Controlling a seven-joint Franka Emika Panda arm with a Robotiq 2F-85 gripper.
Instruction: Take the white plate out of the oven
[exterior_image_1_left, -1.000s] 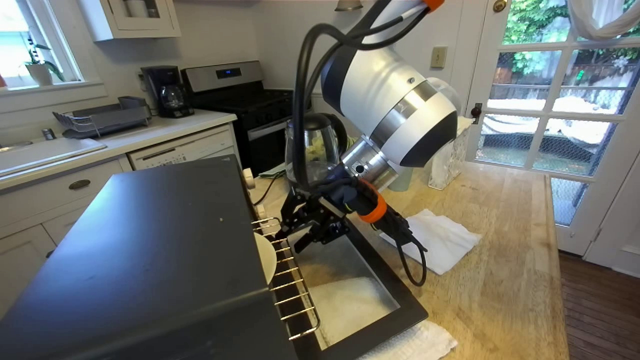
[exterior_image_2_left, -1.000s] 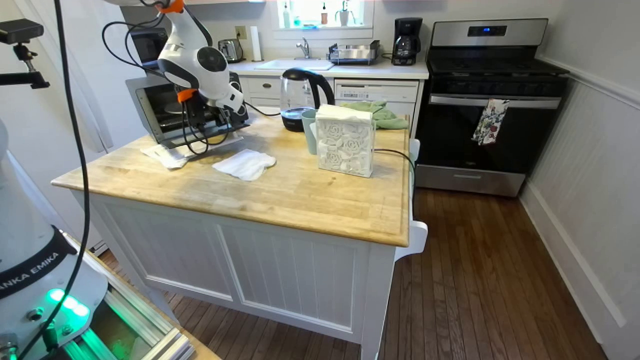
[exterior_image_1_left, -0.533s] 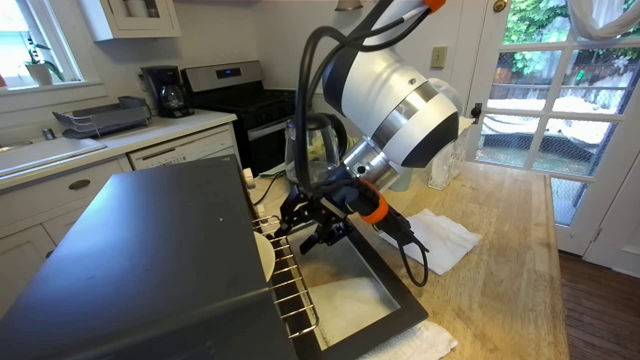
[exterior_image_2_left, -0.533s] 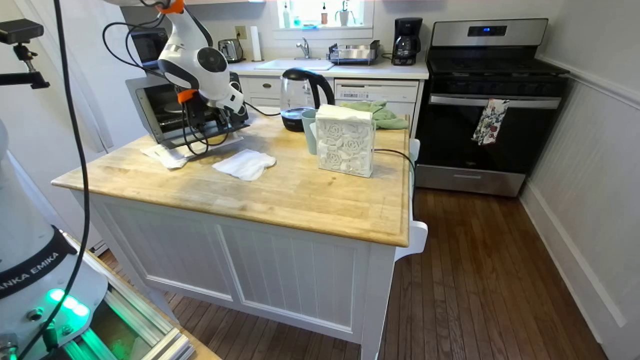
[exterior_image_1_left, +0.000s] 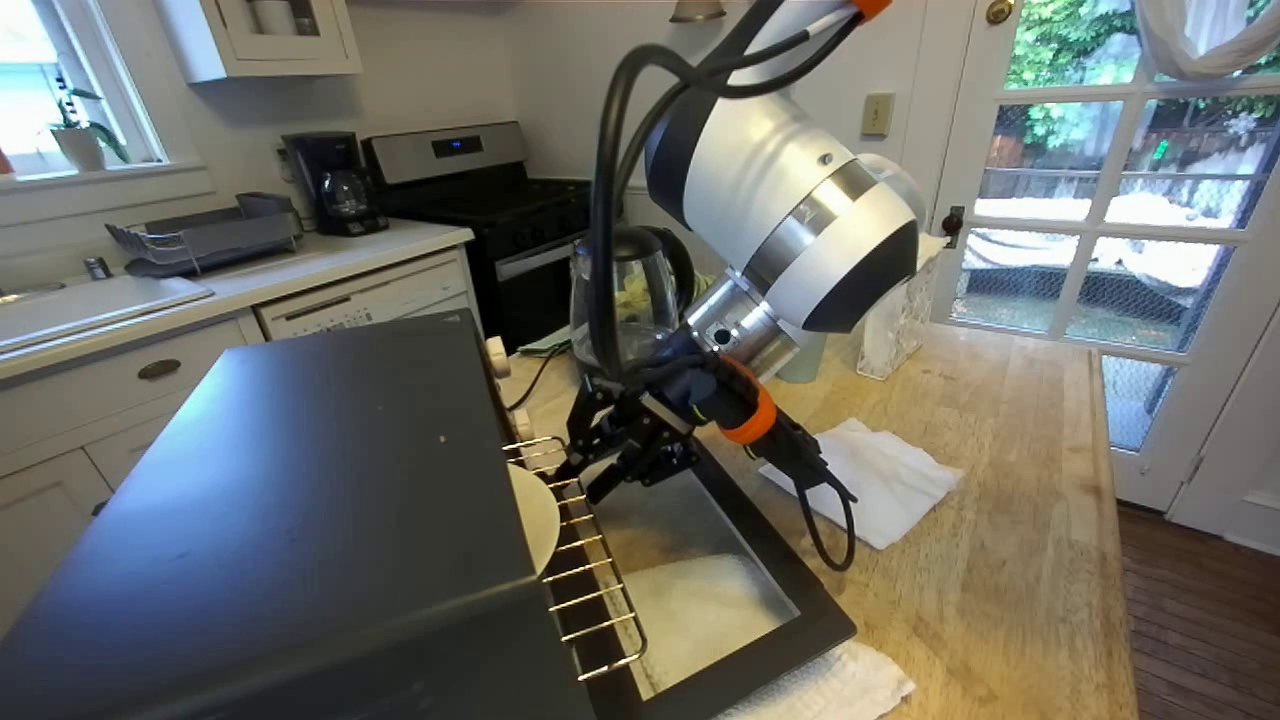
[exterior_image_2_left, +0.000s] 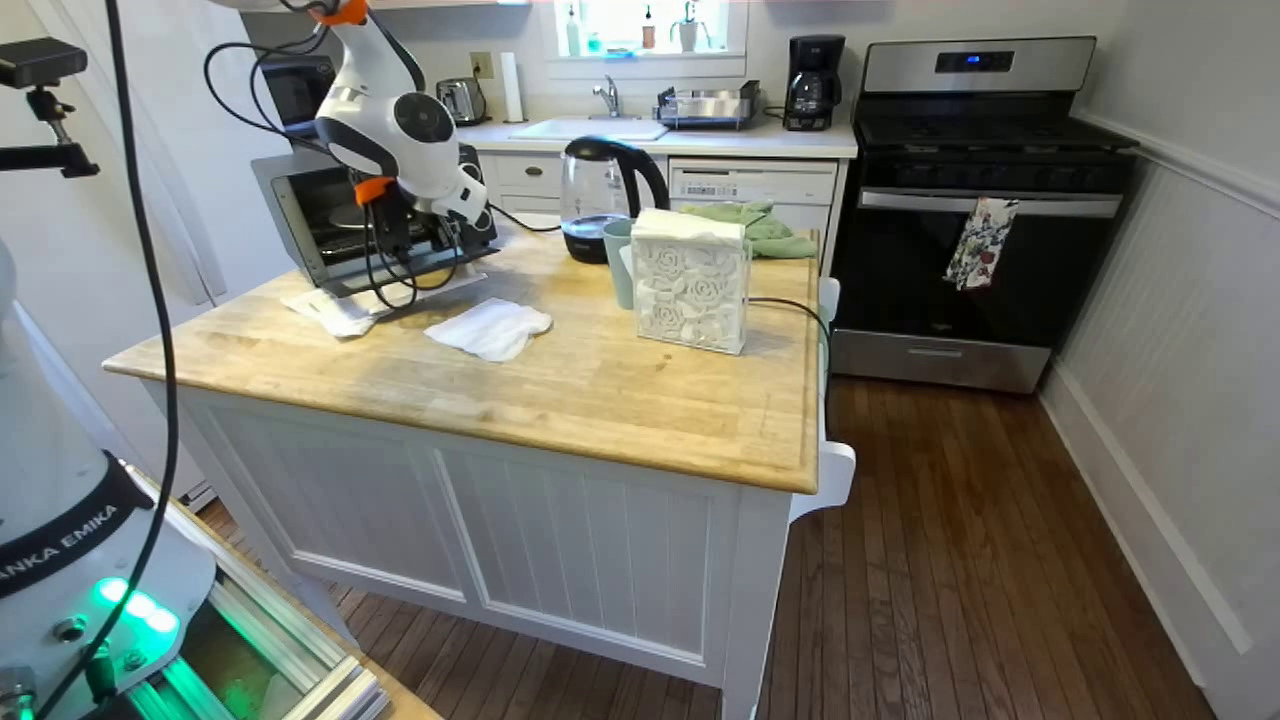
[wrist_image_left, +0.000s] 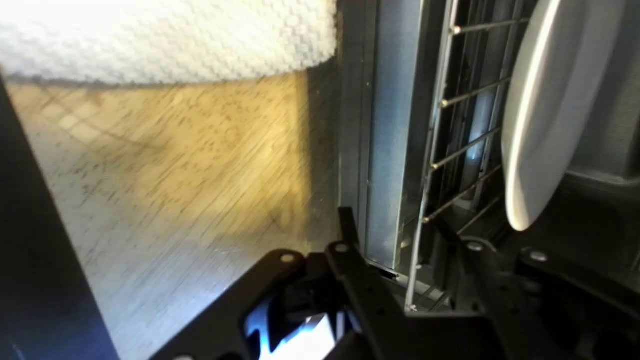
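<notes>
The dark grey oven (exterior_image_1_left: 300, 480) has its glass door (exterior_image_1_left: 815, 615) folded down. It also shows in an exterior view (exterior_image_2_left: 285, 215). The white plate (exterior_image_1_left: 538, 515) sits on the wire rack (exterior_image_1_left: 590, 568), partly outside the oven mouth and partly hidden under its top. In the wrist view the plate (wrist_image_left: 555, 115) is at the right. My gripper (exterior_image_1_left: 580, 485) is at the rack's far front end, tilted down. In the wrist view its fingers (wrist_image_left: 392, 225) are apart, one on each side of the rack's front bar (wrist_image_left: 431, 165). The plate is beyond the inner finger, apart from it.
A glass kettle (exterior_image_1_left: 625, 310) and green mug (exterior_image_1_left: 800, 362) stand behind the gripper. A white napkin (exterior_image_1_left: 875, 485) lies on the table; another white cloth (exterior_image_1_left: 850, 680) is under the door. A napkin holder (exterior_image_2_left: 690, 290) stands on the table. Cables hang from the arm.
Since half a second ago, the rack and plate have slid slightly outward from the oven, and the fingers have come closer together. Before that, the fingers had spread and the rack shifted slightly inward.
</notes>
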